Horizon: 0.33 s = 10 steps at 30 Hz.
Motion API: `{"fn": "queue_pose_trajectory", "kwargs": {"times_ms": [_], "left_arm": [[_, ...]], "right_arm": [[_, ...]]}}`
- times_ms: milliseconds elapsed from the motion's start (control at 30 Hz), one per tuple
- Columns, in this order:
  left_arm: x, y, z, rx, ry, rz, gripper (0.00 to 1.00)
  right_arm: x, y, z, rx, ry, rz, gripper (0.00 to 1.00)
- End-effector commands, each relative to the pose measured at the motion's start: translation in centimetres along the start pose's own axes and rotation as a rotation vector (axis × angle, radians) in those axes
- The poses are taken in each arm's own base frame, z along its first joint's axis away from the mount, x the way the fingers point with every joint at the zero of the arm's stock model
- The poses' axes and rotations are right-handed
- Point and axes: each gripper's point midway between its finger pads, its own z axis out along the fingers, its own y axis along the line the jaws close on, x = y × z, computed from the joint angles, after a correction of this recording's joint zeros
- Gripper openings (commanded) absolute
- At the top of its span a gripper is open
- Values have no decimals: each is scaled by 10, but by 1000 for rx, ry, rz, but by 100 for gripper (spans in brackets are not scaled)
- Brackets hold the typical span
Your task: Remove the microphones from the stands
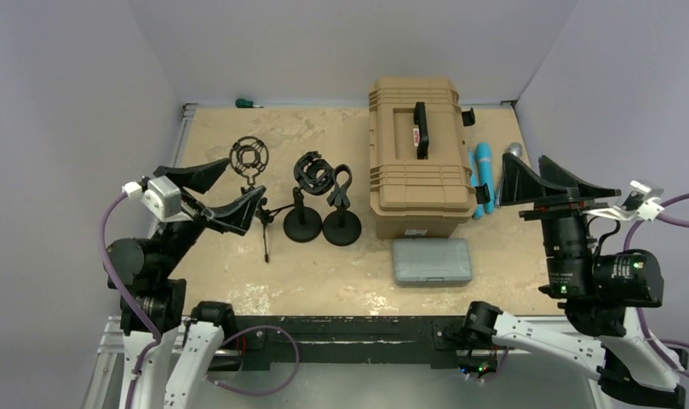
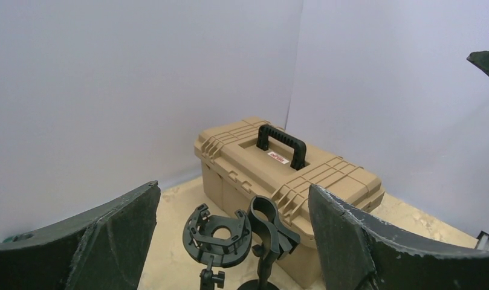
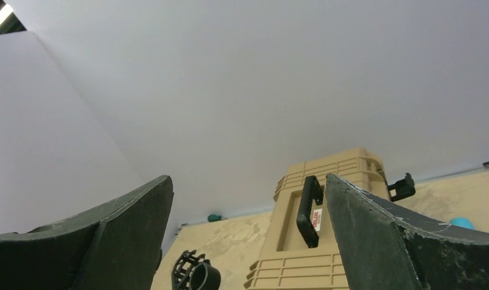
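now, microphone point(image 1: 485, 175) beside case point(image 1: 409, 183), right gripper point(image 3: 248, 181) spread

The jaws stood wide apart with nothing between them, dark against the pale wall. Past them a tan case point(image 3: 287, 235) sat on the counter point(image 3: 229, 241), its black handle point(image 3: 309, 210) standing upright and a black latch point(image 3: 401, 186) at its far end. A ring mount point(image 3: 193, 273) showed lower left, a green thing point(image 3: 214, 217) lay by the wall, and a blue thing point(image 3: 461, 222) peeked out at the right.
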Motion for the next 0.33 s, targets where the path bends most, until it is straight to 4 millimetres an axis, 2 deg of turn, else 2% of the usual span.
{"fn": "queue_pose_trajectory", "kwargs": {"times_ms": [0,133,300], "left_arm": [[-17,-1,-3,-13,-82,36,90],[-14,4,-1,-33,-71,30,90],[-12,5,0,-35,-57,23,89]], "right_arm": [[-18,-18,-4,66,-50,19,96],[-29,-19,-9,41,-69,52,99],[-25,-26,-12,53,-82,14,99]]}}
